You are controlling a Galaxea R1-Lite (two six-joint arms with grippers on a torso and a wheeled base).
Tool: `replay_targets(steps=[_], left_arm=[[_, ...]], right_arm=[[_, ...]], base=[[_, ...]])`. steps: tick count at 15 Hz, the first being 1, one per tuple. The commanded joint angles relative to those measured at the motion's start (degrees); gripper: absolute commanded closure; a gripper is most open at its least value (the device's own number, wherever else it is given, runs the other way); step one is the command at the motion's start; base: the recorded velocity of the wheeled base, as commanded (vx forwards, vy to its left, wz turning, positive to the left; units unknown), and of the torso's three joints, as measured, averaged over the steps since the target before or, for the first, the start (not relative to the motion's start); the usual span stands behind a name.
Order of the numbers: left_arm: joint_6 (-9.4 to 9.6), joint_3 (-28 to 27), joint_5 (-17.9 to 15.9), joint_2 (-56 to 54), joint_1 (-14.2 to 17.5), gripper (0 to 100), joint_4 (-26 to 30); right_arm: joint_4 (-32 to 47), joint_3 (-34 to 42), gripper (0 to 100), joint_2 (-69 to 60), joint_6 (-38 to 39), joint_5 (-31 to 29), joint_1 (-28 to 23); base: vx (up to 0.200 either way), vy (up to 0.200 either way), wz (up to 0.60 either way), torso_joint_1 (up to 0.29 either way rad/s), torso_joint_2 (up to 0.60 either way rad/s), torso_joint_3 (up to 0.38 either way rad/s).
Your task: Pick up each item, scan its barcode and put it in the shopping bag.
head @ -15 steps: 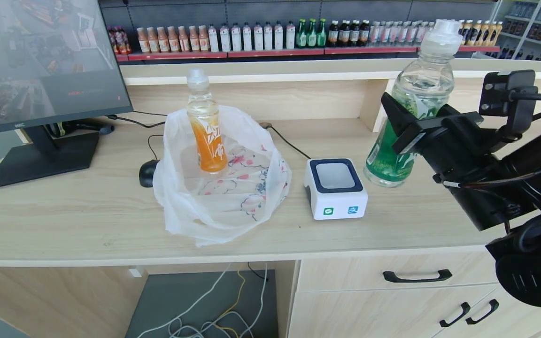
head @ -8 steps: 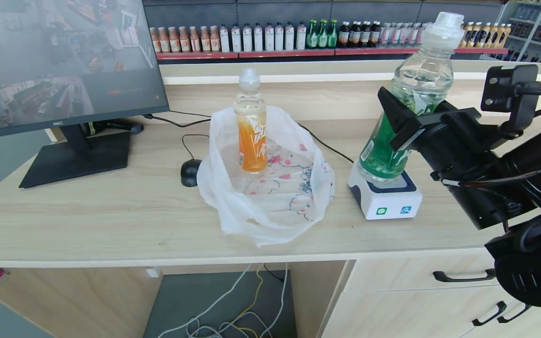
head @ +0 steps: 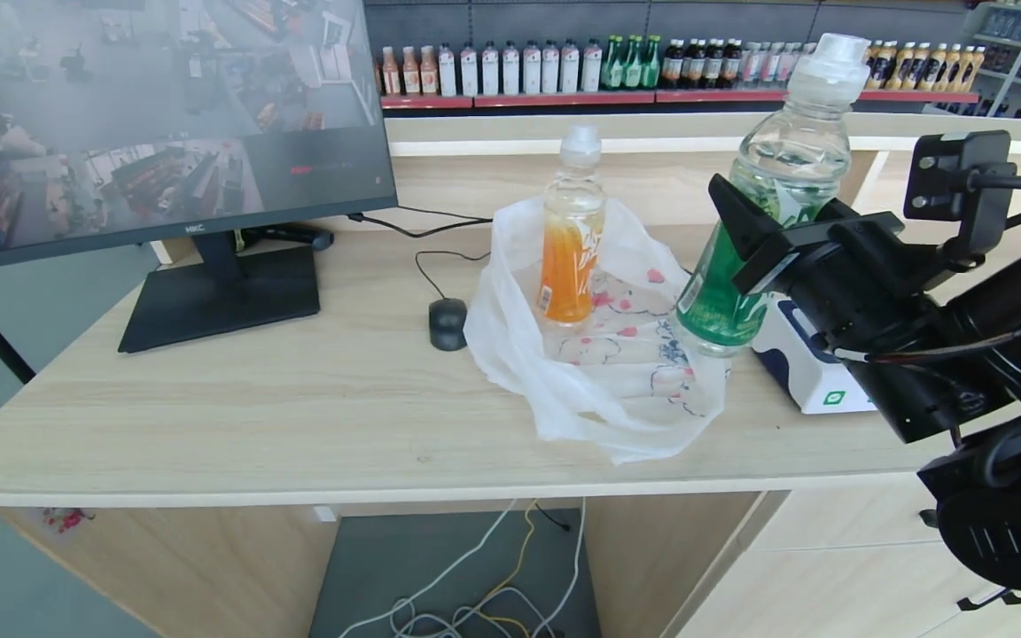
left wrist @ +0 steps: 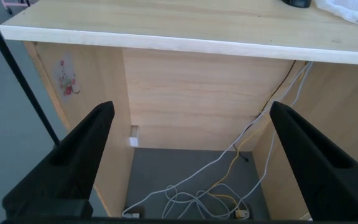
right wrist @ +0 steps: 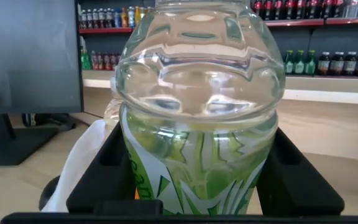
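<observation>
Pinches green bottle [head: 776, 204] upright in right end effector [head: 741, 239], over edge of bag [head: 617, 399], beside scanner [head: 807, 372] on desk [head: 298, 399]. Shows orange bottle [head: 571, 239] standing inside bag. Presents left end effector [left wrist: 191, 155] spread, below desk edge.

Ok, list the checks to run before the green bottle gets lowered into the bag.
1. Right tool shut on the green-labelled clear plastic bottle: ok.
2. Bottle upright, cap on: ok.
3. White plastic shopping bag mouth open: ok.
4. Orange-labelled plastic bottle stands in the bag, space beside it: ok.
5. Barcode read by the white box scanner: cannot tell.
6. Left tool open, low before the light wooden counter, out of the way: ok.
</observation>
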Motion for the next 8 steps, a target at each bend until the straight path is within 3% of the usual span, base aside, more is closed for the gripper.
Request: replay_targets(steps=[1, 8], left_arm=[[0.15, 0.0, 0.1, 0.0, 0.0, 0, 0.0], [0.15, 0.0, 0.1, 0.0, 0.0, 0, 0.0]], right_arm=[[-0.1, 0.6, 100, -0.3, 0.2, 0.0, 0.0], [-0.1, -3.1, 100, 2.2, 0.1, 0.0, -0.3]], base=[[0.000, 0.000, 0.00, 0.000, 0.00, 0.000], [0.000, 0.000, 0.00, 0.000, 0.00, 0.000]])
